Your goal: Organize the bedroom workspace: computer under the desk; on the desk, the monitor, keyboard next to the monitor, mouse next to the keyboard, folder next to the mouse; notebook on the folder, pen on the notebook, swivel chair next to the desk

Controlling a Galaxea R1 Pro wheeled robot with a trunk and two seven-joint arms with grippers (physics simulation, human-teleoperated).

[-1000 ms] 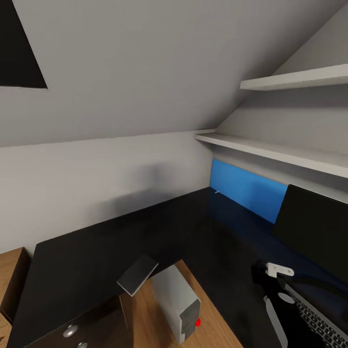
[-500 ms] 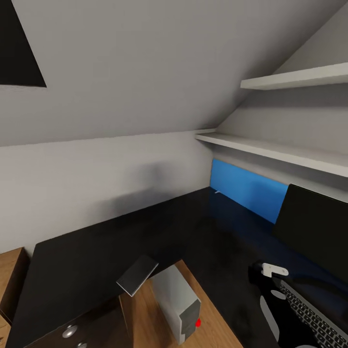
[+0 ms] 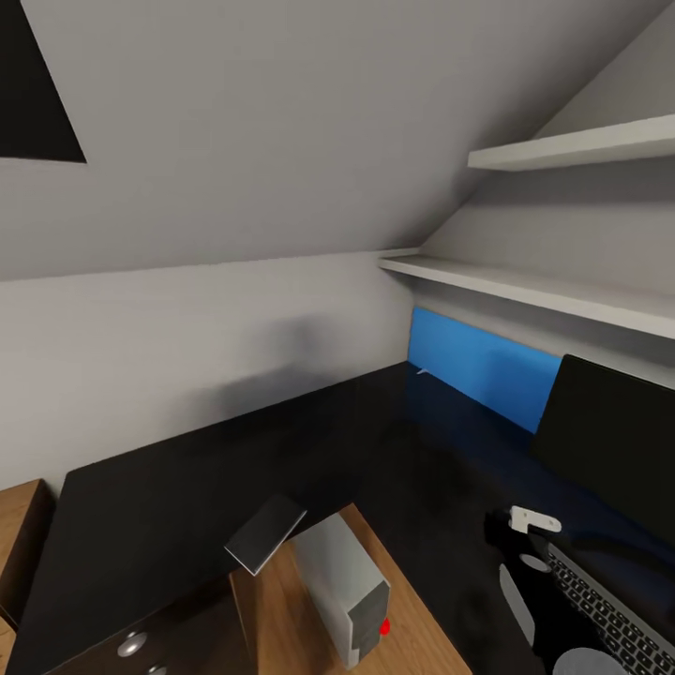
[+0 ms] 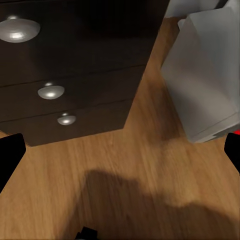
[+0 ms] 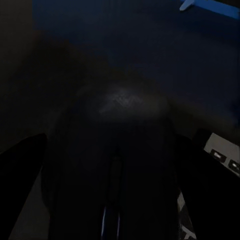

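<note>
Head view: black desk (image 3: 281, 450) ran along the grey wall, with the monitor (image 3: 614, 450) standing on it at the right edge and the keyboard (image 3: 614, 619) lying just in front of it
Computer: grey tower (image 3: 347, 586) stood on the wood floor (image 3: 281, 609) at the desk's inner corner, beside dark drawers (image 3: 150, 637)
Right gripper: the right gripper (image 3: 525, 572) hung low over the desk just beside the keyboard; in the right wrist view a dark rounded body, apparently the mouse (image 5: 117, 150), sat between its fingers, but the picture was too dark to tell whether they were clenched on it
Left gripper: fingertips (image 4: 10, 155) stood far apart, released and holding nothing, above the floor near the tower (image 4: 200, 75)
Step in hand: judged to be placing the mouse next to the keyboard
Doing it well: lower until the mouse rests flat on the desk close to the keyboard's near edge, without nudging the keys, then let go and lift straight up
Other: blue panel (image 3: 478, 366) leaned at the desk's back under the shelves (image 3: 525, 291)
</note>
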